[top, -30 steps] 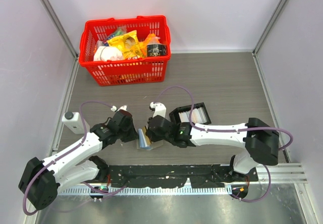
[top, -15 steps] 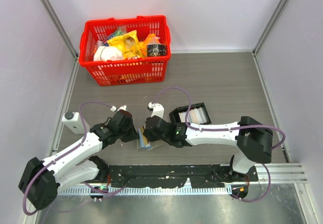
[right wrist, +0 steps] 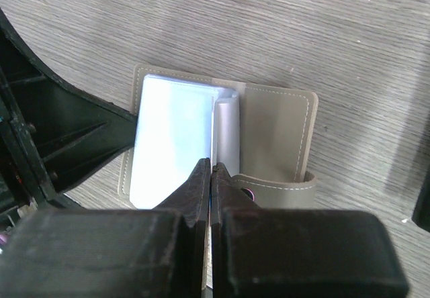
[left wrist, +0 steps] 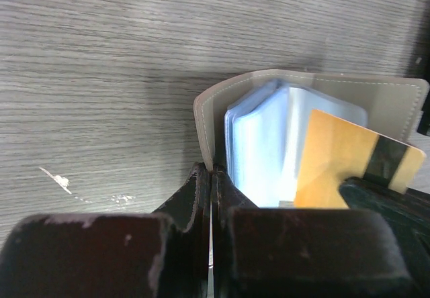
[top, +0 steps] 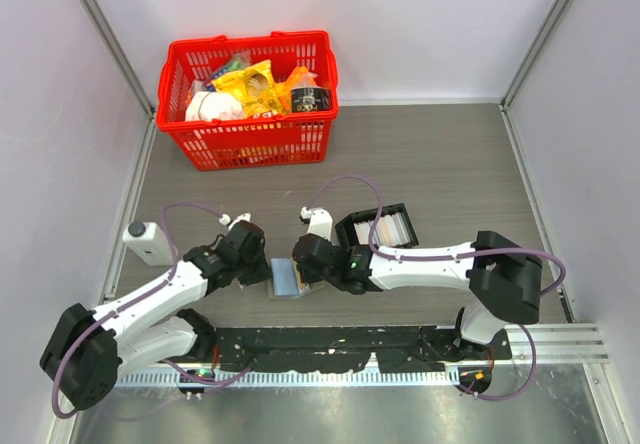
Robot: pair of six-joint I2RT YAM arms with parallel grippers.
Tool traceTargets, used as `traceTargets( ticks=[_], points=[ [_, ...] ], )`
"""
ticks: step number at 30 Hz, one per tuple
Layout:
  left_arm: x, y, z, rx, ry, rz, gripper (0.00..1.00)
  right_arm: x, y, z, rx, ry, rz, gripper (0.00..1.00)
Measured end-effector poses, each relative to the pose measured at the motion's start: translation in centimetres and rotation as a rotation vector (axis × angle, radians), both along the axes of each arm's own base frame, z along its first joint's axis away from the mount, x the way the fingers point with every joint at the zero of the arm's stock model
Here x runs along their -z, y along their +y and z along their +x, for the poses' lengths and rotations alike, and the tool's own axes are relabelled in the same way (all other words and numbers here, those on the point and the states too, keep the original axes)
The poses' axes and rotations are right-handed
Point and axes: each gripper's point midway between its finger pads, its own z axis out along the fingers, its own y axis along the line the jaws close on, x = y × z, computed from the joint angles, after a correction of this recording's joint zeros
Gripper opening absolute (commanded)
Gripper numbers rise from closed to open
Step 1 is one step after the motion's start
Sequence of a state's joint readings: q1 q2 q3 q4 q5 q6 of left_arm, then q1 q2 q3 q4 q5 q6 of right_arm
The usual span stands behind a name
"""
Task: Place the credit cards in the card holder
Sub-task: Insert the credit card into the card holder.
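We count one grey-beige folding card holder (top: 287, 278), lying open. One tan-orange plastic card (left wrist: 342, 160) with dark stripe. One black rectangular open tray (top: 378, 228); pale cards inside, number unclear to us. One red plastic mesh basket (top: 250, 139); packaged goods inside, several, too jumbled for us to count. One small white box-shaped device (top: 146, 241). Two black two-finger grippers: left gripper (left wrist: 211, 177), right gripper (right wrist: 211, 170).
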State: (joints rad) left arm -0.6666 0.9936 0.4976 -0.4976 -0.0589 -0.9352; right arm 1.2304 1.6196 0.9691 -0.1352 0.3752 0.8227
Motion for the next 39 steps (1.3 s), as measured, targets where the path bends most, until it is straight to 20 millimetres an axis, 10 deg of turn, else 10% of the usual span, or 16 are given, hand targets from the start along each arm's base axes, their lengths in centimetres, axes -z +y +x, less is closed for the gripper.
traceTargets(
  ticks=[39],
  points=[
    [2.8,-0.8,1.8,0.005,-0.028,0.017,0.00,2.7,-2.8,2.6,0.077,0.248,0.318,0.01]
  ],
)
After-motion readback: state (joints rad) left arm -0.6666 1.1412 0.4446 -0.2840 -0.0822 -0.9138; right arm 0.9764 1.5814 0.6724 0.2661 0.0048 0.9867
